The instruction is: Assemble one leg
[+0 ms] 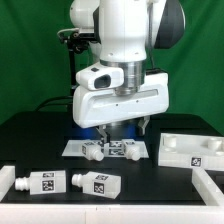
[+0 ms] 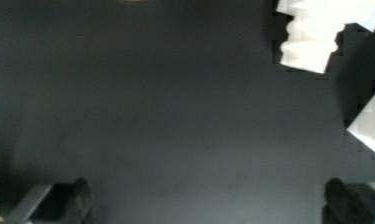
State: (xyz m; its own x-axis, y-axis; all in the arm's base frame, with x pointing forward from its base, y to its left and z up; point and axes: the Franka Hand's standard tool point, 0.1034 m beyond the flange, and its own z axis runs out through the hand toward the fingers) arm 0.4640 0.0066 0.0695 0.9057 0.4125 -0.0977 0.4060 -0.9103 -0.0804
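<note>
Two legs, short white pegs with black-and-white tags, lie on their sides on the black table at the front left in the exterior view, one (image 1: 45, 182) beside the other (image 1: 96, 183). My gripper (image 1: 127, 127) hangs above the table behind them, over the far edge of the marker board (image 1: 110, 148), well apart from both legs. In the wrist view my gripper (image 2: 210, 205) is open. Its dark fingertips (image 2: 67, 202) stand wide apart with only bare black table between them. A leg's threaded end shows at the top right in the wrist view.
A wide white tray-like board (image 1: 190, 150) lies at the exterior view's right, with another white part (image 1: 212, 186) in front of it. A white piece (image 1: 5, 180) sits at the far left edge. White stepped part edges (image 2: 308, 40) show in the wrist view.
</note>
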